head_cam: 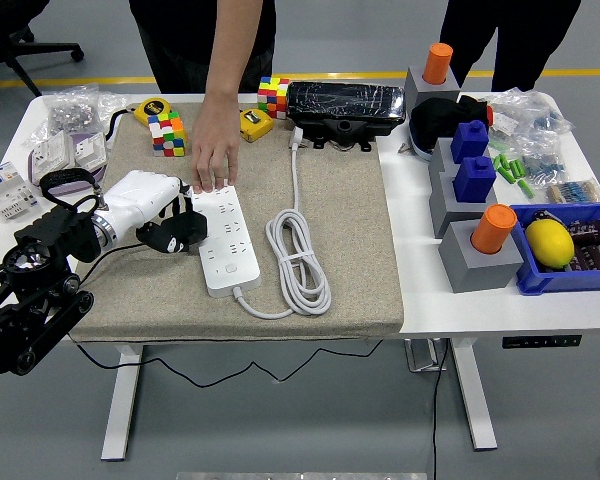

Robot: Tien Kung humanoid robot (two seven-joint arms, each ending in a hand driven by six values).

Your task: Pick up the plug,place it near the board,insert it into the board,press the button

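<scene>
The white power strip (226, 243) lies on the beige mat, running from upper left to lower right. Its white cable (298, 262) is coiled to the right and runs up to its own plug (297, 137), which lies loose on the mat near the black case. My left hand (180, 230), a white palm with black fingers, sits at the strip's left edge. Its fingers are curled and touch the strip's side, holding a black plug with a black cable. A person's hand (214, 165) presses down on the strip's far end. My right arm is out of view.
Two colour cubes (166, 132) (273, 96), tape measures and a black case (344, 105) line the mat's far edge. Grey blocks with orange and blue pegs (480, 235) and a blue bin with a lemon (552, 243) stand on the right. Bags and small boxes (55, 150) lie at the far left.
</scene>
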